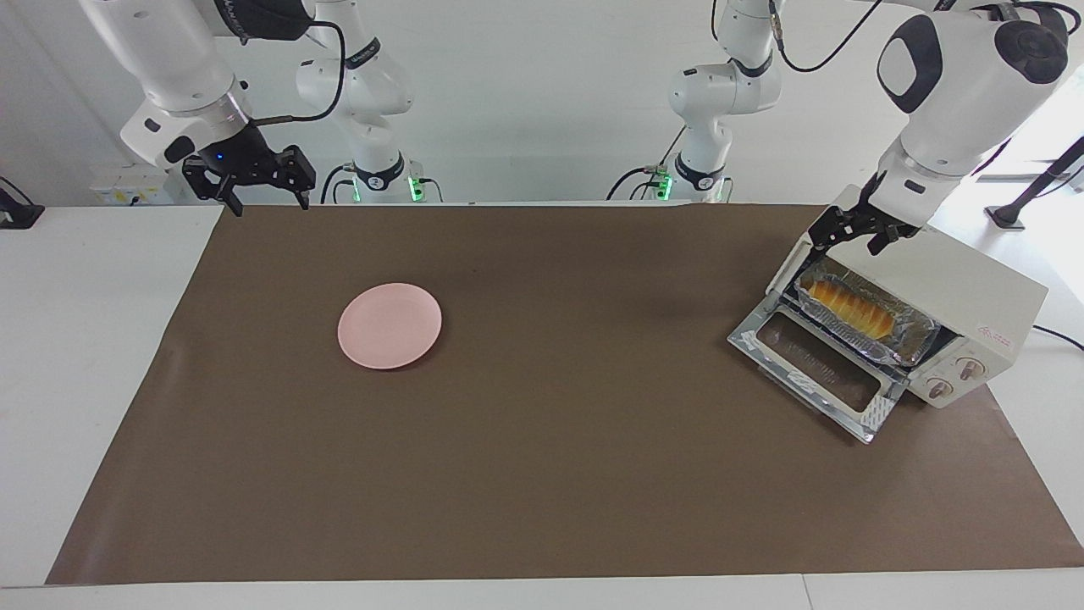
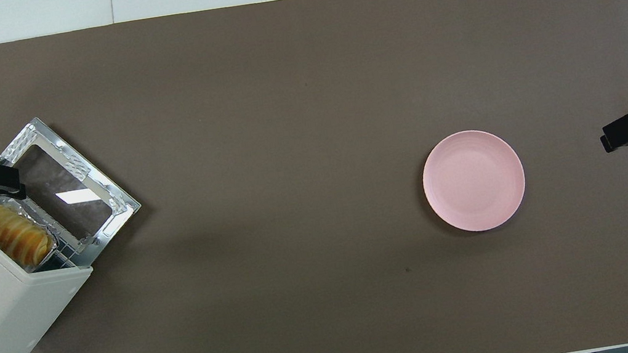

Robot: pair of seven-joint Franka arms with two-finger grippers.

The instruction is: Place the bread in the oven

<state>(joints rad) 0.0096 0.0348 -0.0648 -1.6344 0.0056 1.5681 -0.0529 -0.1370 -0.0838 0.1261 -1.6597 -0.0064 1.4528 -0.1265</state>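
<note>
Bread: a small elongated loaf, golden yellow-orange, its top ridged into crosswise segments that darken toward orange-brown along the edges.
Position of bread: it lies in a crinkled silver foil tray that sits in the mouth of the oven, at the left arm's end of the counter.
Oven: a boxy cream-white toaster oven with two knobs on its front; its glass door is dropped down flat onto the brown mat.
Left end effector: it hangs over the top front edge of the oven, just above the tray, its fingers spread wide and holding nothing.
Right end effector: it waits in the air over the mat's edge at the right arm's end of the counter, fingers wide apart and empty.
Pink plate: round and bare, well apart from the oven, toward the right arm's end.
Hidden or cut off: from overhead the oven's roof covers part of the loaf, so only its segmented front shows; the wire rack under the tray is barely visible. The left end effector is cut by the frame edge in the overhead view, and only a dark tip of the right one shows there. Whether the left fingers touch the oven cannot be told.
</note>
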